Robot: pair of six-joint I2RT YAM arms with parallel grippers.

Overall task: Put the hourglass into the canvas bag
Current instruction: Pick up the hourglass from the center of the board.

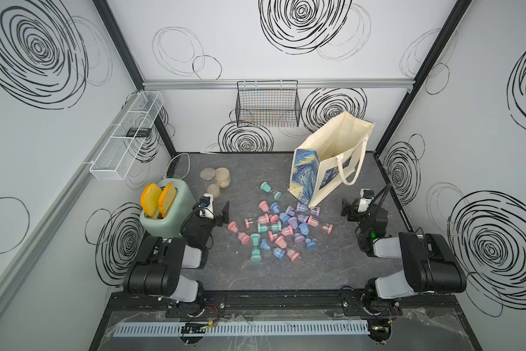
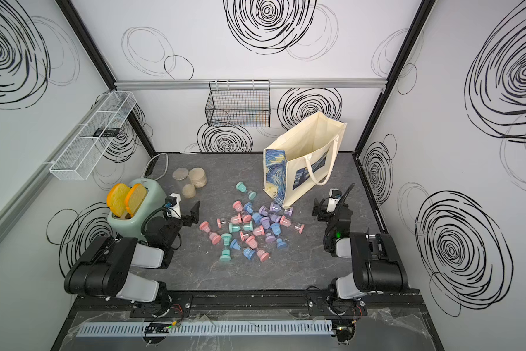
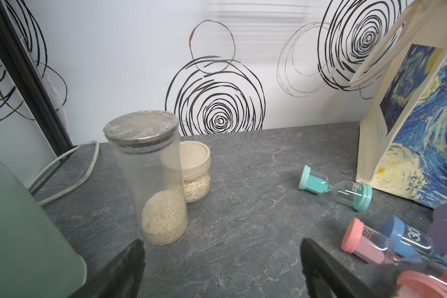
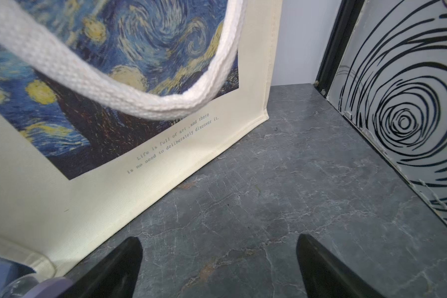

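A: Nearest you, your left gripper [image 3: 221,245] hangs low over the grey tabletop [image 1: 286,273]. Its jaws are spread wide with nothing between them, and the mint toaster [image 1: 178,196] is just beside that arm.

B: Your right gripper [image 4: 217,240] matches it, jaws wide apart and empty, close to the front face of the canvas bag [image 1: 325,179].

A: Between your two grippers lies the pile of hourglasses [image 1: 277,226], pink, blue, purple and teal, all on the tabletop.

B: Past the pile, one teal hourglass [image 1: 270,190] lies alone on its side, near the bag's printed corner.

A: The bag stands upright at the right rear, mouth open, a handle [image 4: 114,93] drooping down its front. The pile's far edge reaches its base.

B: Farther back on your left stand the jars [image 1: 223,176]. On the back wall hangs the black wire basket [image 1: 268,106].
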